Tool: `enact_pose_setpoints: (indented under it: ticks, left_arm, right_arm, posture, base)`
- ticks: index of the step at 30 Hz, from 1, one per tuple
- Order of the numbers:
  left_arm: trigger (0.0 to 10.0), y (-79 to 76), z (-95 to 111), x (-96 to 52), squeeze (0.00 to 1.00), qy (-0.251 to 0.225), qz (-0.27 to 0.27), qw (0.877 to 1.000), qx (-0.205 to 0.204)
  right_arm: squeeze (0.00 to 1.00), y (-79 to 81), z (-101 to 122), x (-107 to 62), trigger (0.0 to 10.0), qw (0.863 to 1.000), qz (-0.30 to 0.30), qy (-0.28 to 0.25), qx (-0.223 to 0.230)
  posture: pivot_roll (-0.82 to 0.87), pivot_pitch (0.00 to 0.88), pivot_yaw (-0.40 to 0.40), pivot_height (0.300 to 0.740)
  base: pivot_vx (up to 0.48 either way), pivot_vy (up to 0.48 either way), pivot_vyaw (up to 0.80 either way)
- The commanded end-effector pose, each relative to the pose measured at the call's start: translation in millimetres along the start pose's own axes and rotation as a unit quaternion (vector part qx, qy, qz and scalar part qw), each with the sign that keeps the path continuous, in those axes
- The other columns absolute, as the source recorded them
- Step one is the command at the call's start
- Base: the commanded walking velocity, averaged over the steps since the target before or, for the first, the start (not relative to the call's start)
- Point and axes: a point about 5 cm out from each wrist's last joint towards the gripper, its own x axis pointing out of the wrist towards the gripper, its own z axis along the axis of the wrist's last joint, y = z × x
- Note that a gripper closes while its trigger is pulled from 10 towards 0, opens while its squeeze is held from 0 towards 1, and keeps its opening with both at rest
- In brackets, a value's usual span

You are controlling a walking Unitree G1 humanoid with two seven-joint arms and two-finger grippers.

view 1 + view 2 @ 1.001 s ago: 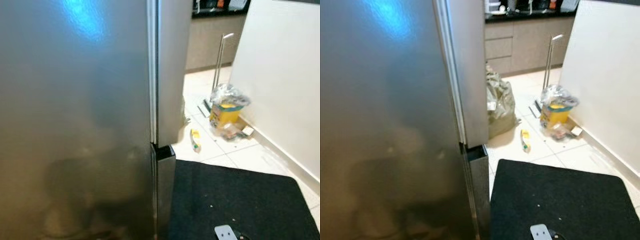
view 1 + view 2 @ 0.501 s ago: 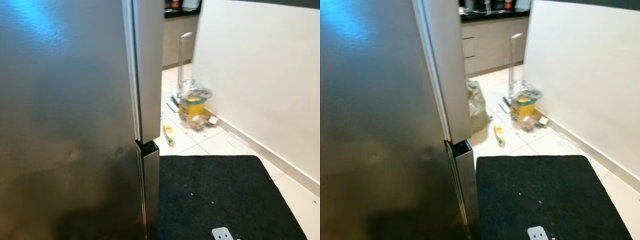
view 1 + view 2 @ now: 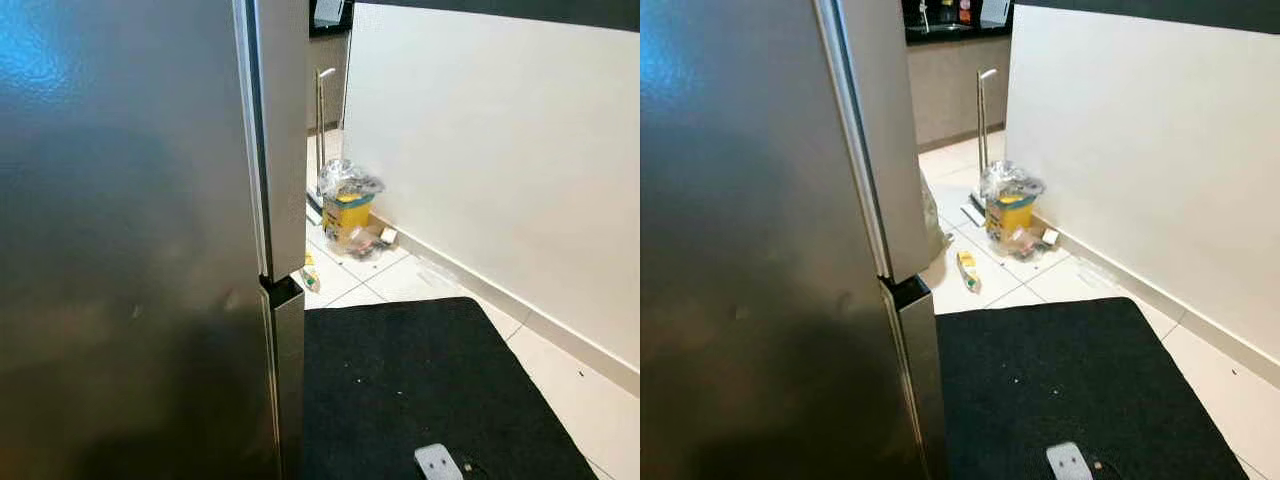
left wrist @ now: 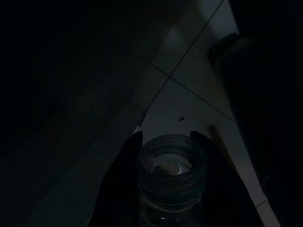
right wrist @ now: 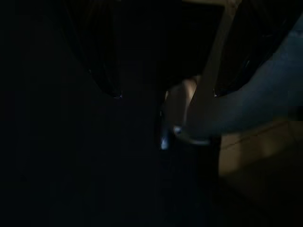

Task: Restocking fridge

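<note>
My left gripper [image 4: 165, 137] hangs low in the shade above pale floor tiles [image 4: 189, 101], its two black fingers [image 4: 124, 161] clenched on either side of a glass jar [image 4: 172, 166], whose open mouth faces the wrist camera. My right gripper [image 5: 163, 94] also hangs in darkness, its fingers spread apart with nothing between them. Ahead, the stainless steel fridge [image 3: 130, 250] stands on my left with its doors closed. A black mat [image 3: 420, 380] lies on the floor just beside it. Farther back, a yellow container wrapped in plastic [image 3: 1011, 205] sits near the white wall [image 3: 1140, 150].
</note>
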Motion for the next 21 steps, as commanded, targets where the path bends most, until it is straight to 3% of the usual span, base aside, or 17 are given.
enact_pose_setpoints:
  ticks: [1, 8, 13, 21]
  left_arm:
    - [10.0, 1.3, 21.4, 0.5, 0.00, -0.036, 0.003, 0.999, 0.002]
    - [10.0, 3.3, 18.8, 0.5, 0.00, -0.027, 0.016, 0.999, -0.014]
    - [10.0, 4.8, 11.5, 0.4, 0.00, -0.005, 0.022, 0.998, -0.051]
    - [10.0, 5.4, 6.3, 0.1, 0.00, 0.003, 0.024, 0.998, -0.062]
  right_arm:
    - [0.00, -1.5, 2.3, -0.3, 10.0, 1.000, 0.000, -0.007, -0.004]
    - [0.00, -1.2, 7.9, 0.4, 10.0, 1.000, 0.003, -0.014, -0.008]
    - [0.00, 0.3, 1.6, 0.0, 10.0, 1.000, 0.005, -0.005, -0.007]
    - [0.00, 0.5, -8.6, -1.4, 10.0, 1.000, 0.005, 0.011, -0.005]
  posture:
    - [-0.03, 0.000, 0.007, 0.740]
    - [-0.03, 0.000, 0.006, 0.740]
    - [-0.02, 0.000, 0.007, 0.740]
    - [-0.02, 0.000, 0.006, 0.740]
  base:
    - [0.000, 0.000, 0.00]
    - [0.000, 0.000, 0.00]
    - [0.000, 0.000, 0.00]
    - [-0.285, 0.000, 0.00]
